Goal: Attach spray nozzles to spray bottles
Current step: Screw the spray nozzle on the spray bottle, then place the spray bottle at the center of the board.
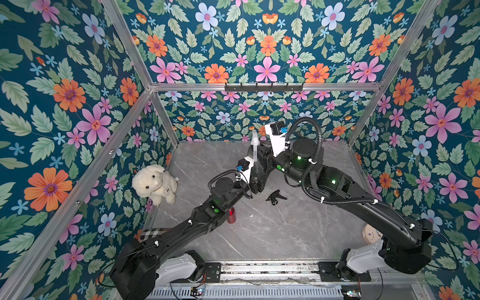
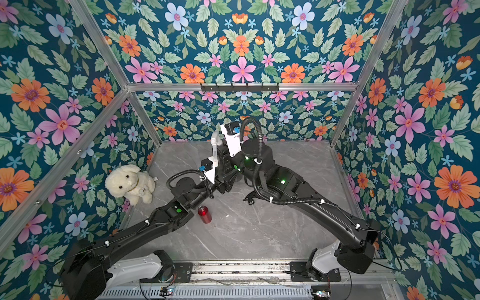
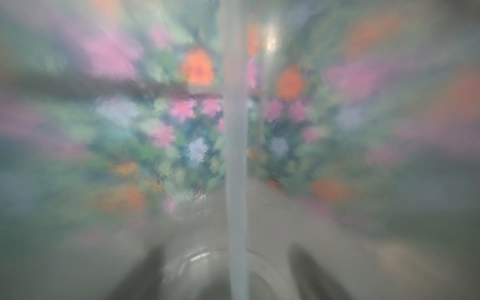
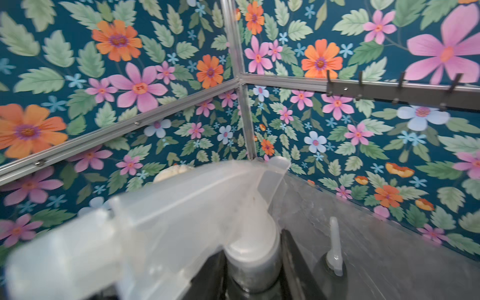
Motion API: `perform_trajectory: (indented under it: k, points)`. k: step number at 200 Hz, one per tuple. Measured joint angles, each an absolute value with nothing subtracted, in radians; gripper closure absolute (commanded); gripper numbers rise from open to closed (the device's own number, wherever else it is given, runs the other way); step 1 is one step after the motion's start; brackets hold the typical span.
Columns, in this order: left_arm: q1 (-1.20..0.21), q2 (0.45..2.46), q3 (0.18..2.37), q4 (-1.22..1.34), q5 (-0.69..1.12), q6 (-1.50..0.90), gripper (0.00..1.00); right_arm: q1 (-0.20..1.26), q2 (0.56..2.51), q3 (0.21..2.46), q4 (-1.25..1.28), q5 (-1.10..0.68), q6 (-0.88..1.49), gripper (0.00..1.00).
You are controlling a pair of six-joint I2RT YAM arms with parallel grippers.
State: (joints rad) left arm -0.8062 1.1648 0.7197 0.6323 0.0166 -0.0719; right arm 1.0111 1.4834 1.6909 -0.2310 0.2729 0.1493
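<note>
Left gripper clamped on grey bottle | right gripper pinching white nozzle at its collar | black nozzle lying loose nearby

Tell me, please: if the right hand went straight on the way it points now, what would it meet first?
The right hand grips the white nozzle, so that comes first. Past it, the line seems to reach the corner post; depth is unclear.

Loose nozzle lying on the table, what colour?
Black; the loose spray nozzle shows best in a top view.
</note>
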Motion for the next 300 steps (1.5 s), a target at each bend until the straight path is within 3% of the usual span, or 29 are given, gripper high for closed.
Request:
perform_trajectory:
  k: [28, 48, 80, 116, 156, 200, 249, 300]
  points:
    - [-0.827, 1.188, 0.733, 0.635, -0.119, -0.076, 1.0, 1.066, 1.547, 1.726, -0.204, 0.461, 0.168, 0.8]
    - [-0.831, 1.202, 0.739, 0.622, -0.2, -0.08, 1.0, 1.085, 1.564, 1.737, -0.203, 0.493, 0.206, 0.72]
    - [-0.826, 1.189, 0.737, 0.583, -0.163, -0.034, 1.0, 1.102, 1.52, 1.694, -0.268, 0.352, 0.163, 0.55]
    - [-0.776, 1.158, 0.715, 0.583, -0.096, -0.02, 1.0, 1.1, 1.385, 1.611, -0.322, 0.207, 0.076, 0.47]
    - [-0.772, 1.159, 0.707, 0.591, -0.061, -0.02, 1.0, 1.085, 1.247, 1.523, -0.342, 0.183, 0.025, 0.37]
    - [-0.775, 1.178, 0.701, 0.605, -0.102, -0.019, 1.0, 0.997, 1.254, 1.624, -0.331, 0.222, 0.077, 0.34]
    - [-0.83, 1.206, 0.684, 0.653, -0.278, 0.037, 1.0, 0.981, 1.424, 1.842, -0.352, 0.269, 0.101, 0.34]
    - [-0.876, 1.237, 0.66, 0.741, -0.464, 0.148, 1.0, 0.92, 1.582, 2.062, -0.495, 0.244, 0.155, 0.44]
